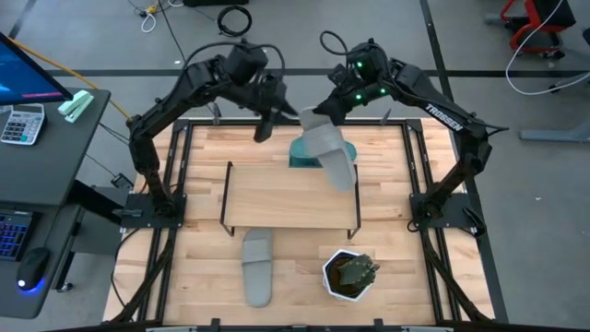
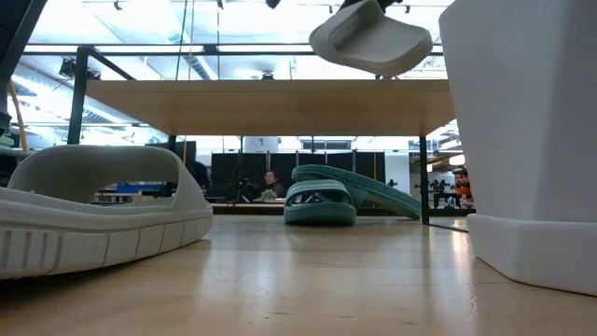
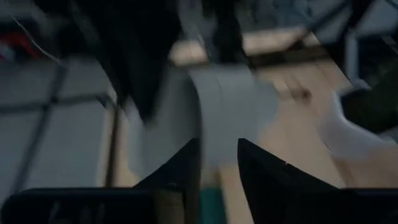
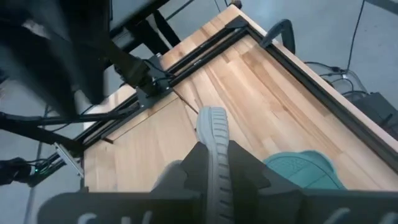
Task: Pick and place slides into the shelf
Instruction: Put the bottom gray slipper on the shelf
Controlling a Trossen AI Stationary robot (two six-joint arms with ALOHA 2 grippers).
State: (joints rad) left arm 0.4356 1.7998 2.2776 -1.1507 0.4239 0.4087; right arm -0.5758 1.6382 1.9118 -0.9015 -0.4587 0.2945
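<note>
Right gripper clamped on grey slide, lifted over shelf back edge, above teal slide. Left gripper empty, fingers slightly apart, beside it. Other grey slide on table front.

Readable text: one brand mark only.
White letters reading "TROSSEN" run along the right arm in the high view, on the dark link that slopes down from the wrist toward the table's right edge. The calculator on the side desk at the far left has keys, but their figures are too small to read. The low view and both wrist views show no lettering that can be made out.
</note>
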